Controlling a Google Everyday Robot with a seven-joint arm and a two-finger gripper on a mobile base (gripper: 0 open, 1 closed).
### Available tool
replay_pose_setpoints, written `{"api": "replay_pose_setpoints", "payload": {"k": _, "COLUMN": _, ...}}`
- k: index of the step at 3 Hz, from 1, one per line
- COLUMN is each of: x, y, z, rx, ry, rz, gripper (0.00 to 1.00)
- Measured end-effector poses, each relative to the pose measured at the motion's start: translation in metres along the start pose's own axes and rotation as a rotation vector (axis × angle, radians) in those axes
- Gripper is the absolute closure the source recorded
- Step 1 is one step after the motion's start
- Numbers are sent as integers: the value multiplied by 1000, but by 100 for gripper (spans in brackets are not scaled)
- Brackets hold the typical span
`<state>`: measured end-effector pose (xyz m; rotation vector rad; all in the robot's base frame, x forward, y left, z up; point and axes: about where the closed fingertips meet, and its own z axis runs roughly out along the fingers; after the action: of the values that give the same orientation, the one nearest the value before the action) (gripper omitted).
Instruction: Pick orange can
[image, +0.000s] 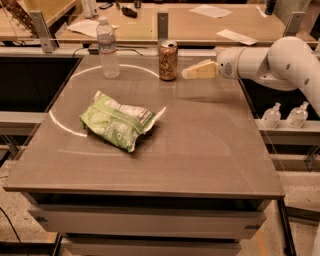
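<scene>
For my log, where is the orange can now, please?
The orange can stands at the far edge of the table, water bottle to its left, gripper close on its right.
</scene>
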<state>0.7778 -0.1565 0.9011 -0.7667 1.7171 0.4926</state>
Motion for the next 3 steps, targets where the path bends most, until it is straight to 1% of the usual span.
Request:
{"api": "replay_pose_setpoints", "payload": {"k": 1, "x": -7, "y": 4, "z": 15, "rx": 27, "ry": 1, "rz": -6, "gripper": 0}}
{"api": "replay_pose_setpoints", "payload": {"k": 2, "x": -16, "y": 18, "z": 41, "rx": 32, "ry": 7, "rz": -27, "gripper": 0}}
{"api": "replay_pose_setpoints", "payload": {"k": 3, "x": -17, "y": 27, "z": 67, "rx": -23, "ry": 12, "rz": -34, "gripper": 0}}
